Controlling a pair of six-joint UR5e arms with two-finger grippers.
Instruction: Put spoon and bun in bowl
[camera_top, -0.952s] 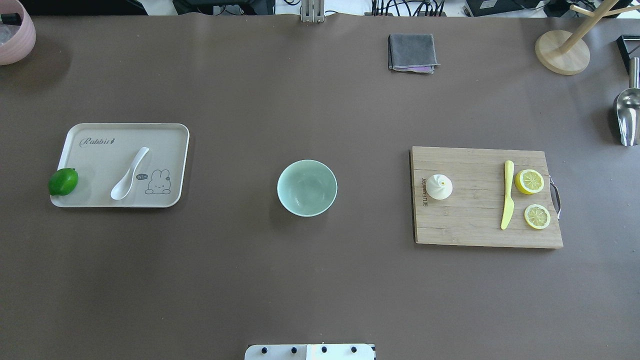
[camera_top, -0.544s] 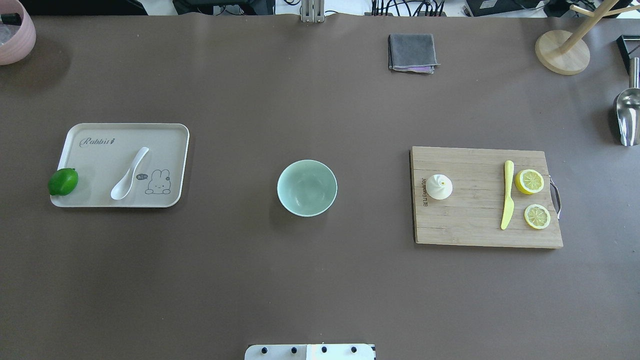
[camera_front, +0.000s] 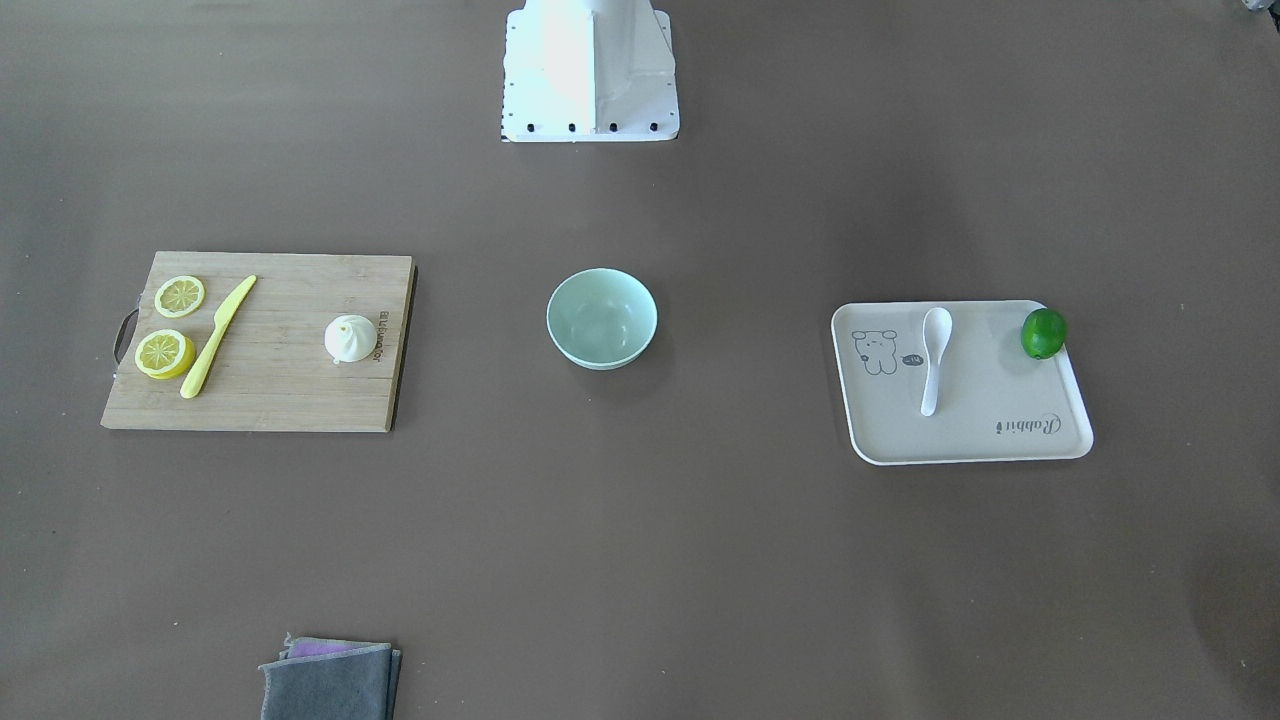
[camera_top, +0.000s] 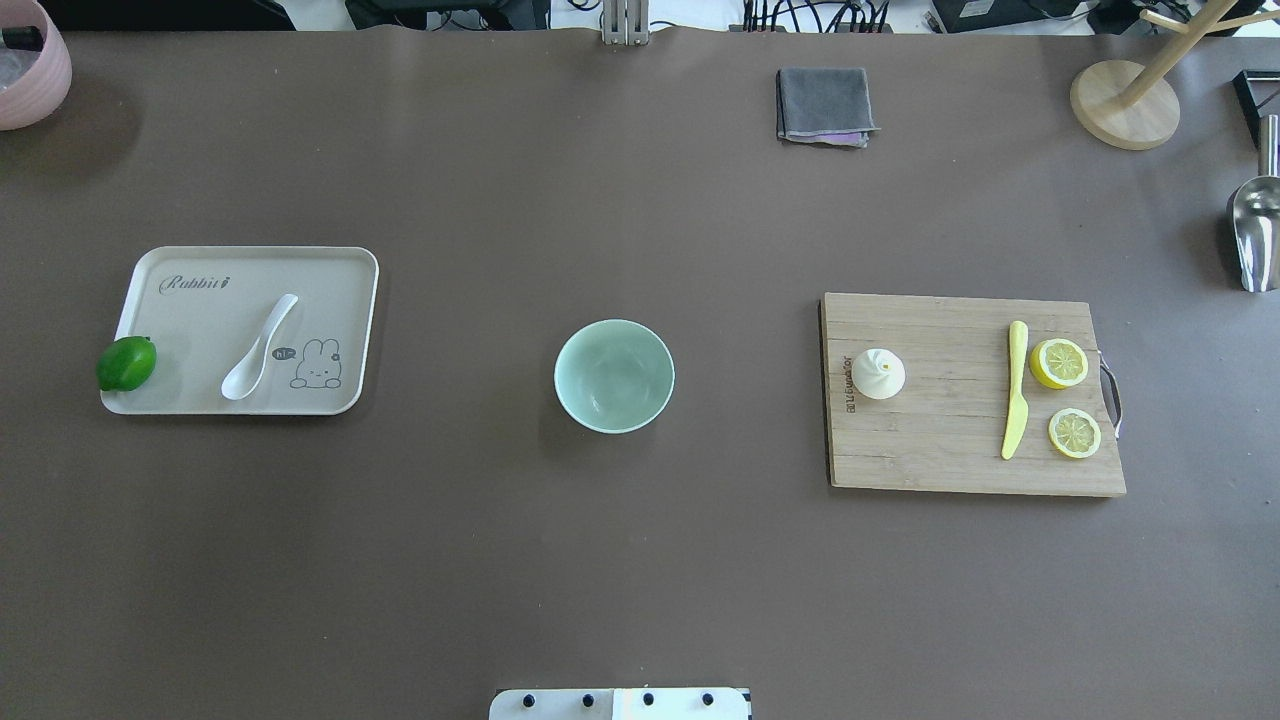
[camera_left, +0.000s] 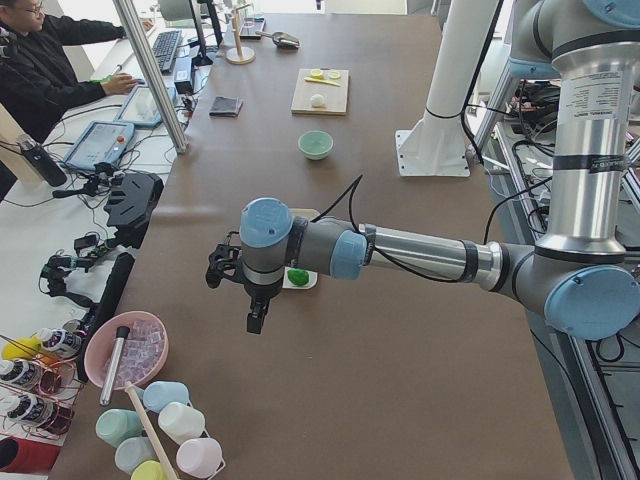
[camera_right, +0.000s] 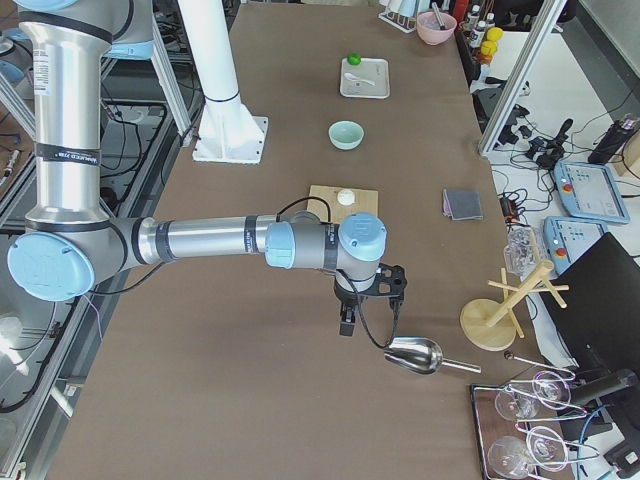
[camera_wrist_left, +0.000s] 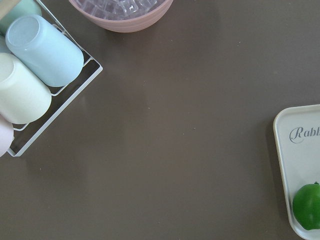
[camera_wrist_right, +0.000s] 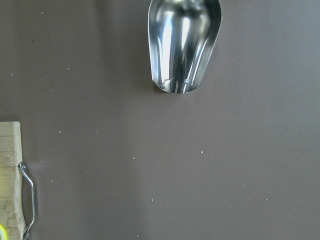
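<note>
The white spoon (camera_top: 258, 350) lies on the beige tray (camera_top: 200, 320) at the left; it also shows in the front view (camera_front: 933, 358). The white pleated bun (camera_top: 879, 374) sits on the wooden cutting board (camera_top: 950, 400) at the right. The empty mint-green bowl (camera_top: 614, 376) stands in the middle between them. My left gripper (camera_left: 257, 320) hangs over the table's left end, beyond the tray. My right gripper (camera_right: 347, 322) hangs over the right end, beyond the board. Both show only in the side views, so I cannot tell whether they are open or shut.
A green lime (camera_top: 126, 363) sits on the tray's edge. A yellow knife (camera_top: 1015, 390) and two lemon pieces (camera_top: 1059, 362) lie on the board. A grey cloth (camera_top: 823, 105), a wooden stand (camera_top: 1125, 105), a metal scoop (camera_top: 1255, 225) and a pink bowl (camera_top: 30, 70) stand farther out.
</note>
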